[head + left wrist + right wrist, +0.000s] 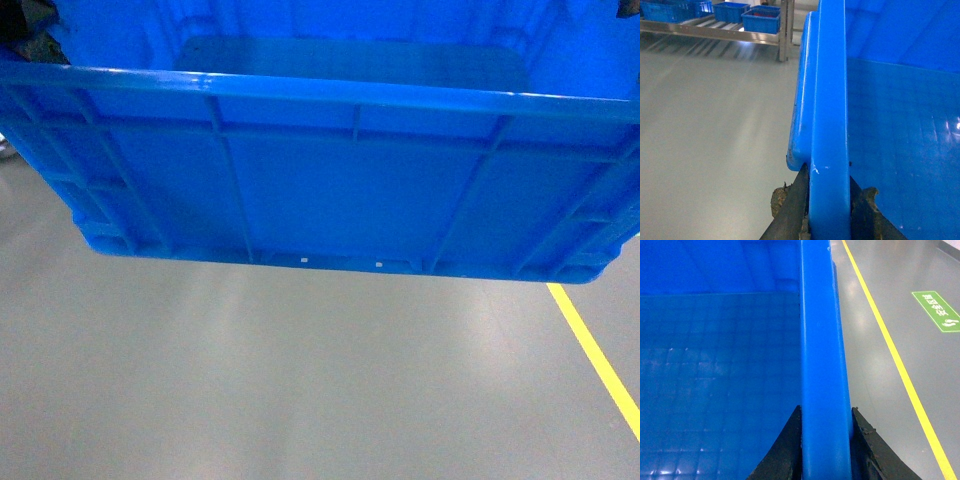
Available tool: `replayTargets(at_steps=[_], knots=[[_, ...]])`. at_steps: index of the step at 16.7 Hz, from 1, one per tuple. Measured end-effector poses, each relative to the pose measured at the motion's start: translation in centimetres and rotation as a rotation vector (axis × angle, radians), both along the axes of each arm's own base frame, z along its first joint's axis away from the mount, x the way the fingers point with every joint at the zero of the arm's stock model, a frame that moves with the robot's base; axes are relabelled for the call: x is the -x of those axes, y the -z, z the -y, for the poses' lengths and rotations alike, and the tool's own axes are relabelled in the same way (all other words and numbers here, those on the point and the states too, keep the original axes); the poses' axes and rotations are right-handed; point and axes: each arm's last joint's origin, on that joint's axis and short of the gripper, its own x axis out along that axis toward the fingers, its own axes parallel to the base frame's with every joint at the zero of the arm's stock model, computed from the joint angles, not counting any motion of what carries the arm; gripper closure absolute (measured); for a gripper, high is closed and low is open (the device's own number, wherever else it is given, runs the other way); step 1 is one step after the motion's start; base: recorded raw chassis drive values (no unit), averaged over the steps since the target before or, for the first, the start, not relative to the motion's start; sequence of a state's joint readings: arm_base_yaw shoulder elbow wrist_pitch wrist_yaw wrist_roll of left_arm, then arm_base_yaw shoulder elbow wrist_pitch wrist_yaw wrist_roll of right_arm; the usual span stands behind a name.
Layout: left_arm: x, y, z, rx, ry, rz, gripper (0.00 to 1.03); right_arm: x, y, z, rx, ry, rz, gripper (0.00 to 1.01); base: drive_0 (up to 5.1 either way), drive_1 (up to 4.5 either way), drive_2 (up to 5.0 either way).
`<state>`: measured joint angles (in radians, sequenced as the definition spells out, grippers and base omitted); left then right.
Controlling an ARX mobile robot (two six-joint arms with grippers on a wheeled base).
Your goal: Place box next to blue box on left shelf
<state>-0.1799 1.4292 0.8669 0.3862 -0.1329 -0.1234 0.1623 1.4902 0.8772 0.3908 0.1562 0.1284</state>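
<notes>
Two arms carry one load here: the large bright blue ribbed plastic crate (330, 180) fills my head view, held up off the grey floor (300, 380), its long ribbed side facing me. Off in the left wrist view I make out the stainless-steel roller rack (710, 31) well apart from the crate, with smaller blue bins (761, 19) sitting on it. A yellow painted line (895, 360) and a green floor sign (936, 311) run along the right side. My left gripper (827, 210) is clenched on the crate's thick left rim, one dark pad on each face of it; my right gripper (826, 445) clamps the right rim the same way. I judge the pickup done and the carry under way; reaching the rack and setting the crate beside a blue bin are left.
</notes>
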Motion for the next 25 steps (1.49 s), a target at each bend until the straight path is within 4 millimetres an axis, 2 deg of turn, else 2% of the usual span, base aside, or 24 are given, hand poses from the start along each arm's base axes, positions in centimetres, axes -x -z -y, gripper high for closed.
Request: replayTargets(at_steps=[25], knots=[[0.02,0.04,0.00,0.001,0.001,-0.001,0.94,0.02,0.00,0.00,0.002,0.000,-0.001,0.82,0.0,4.19,-4.2]])
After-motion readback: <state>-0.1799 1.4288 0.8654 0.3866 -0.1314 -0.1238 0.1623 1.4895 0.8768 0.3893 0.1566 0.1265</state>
